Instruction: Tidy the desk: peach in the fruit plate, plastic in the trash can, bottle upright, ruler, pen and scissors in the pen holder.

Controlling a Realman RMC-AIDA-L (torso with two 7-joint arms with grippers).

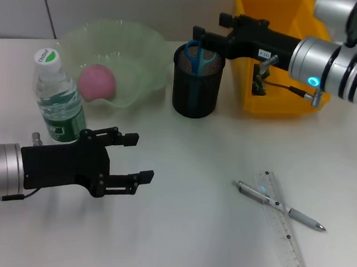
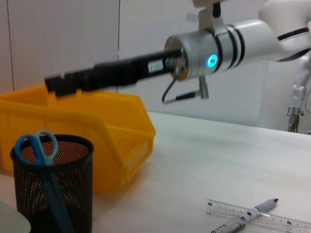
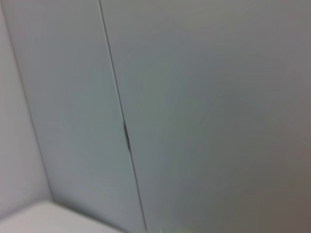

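Our right gripper (image 1: 202, 39) was over the pen holder (image 1: 197, 85), where the scissors (image 1: 196, 55) stood; its jaws were open. We should lift straight up. Our left gripper (image 1: 135, 158) waited wide open, empty.

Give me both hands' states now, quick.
Left hand: open, empty, beside the bottle.
Right hand: over the pen holder, above the scissors; open.

A white table (image 1: 175, 245) carries everything, with pale wall panels (image 3: 194, 97) rising behind it
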